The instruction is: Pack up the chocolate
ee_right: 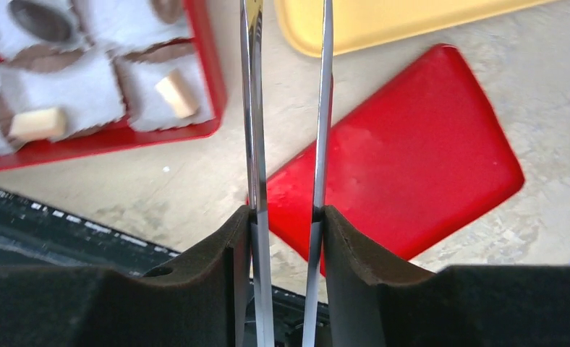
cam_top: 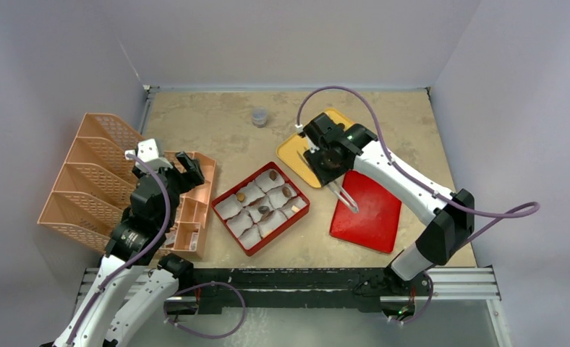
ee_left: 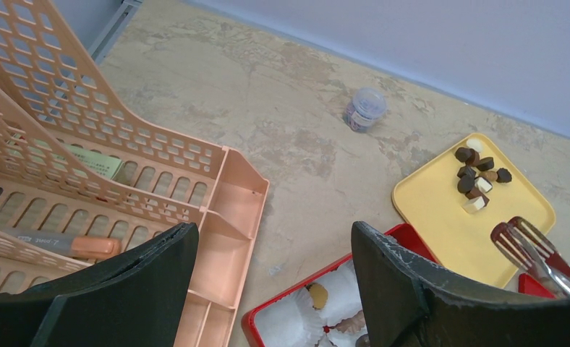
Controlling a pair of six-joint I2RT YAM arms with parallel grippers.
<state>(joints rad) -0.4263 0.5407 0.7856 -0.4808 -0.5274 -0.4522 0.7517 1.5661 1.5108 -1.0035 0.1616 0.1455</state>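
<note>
Plate: the beige counter [cam_top: 217,123] is carrying a peach mesh file organizer [cam_top: 87,155] at its left edge. A small lidded jar [cam_top: 260,117] is standing alone near the back. A yellow tray [cam_top: 294,153] is lying right of centre. A red box [cam_top: 281,233] lined with white paper cups [cam_top: 231,207] is sitting mid-counter, and a flat red lid [cam_top: 369,213] is lying to its right. Metal tongs [cam_top: 346,196] are hanging over the lid's left edge.

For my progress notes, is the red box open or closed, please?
Open: the red box shows its paper cups; the lid lies beside it.
</note>
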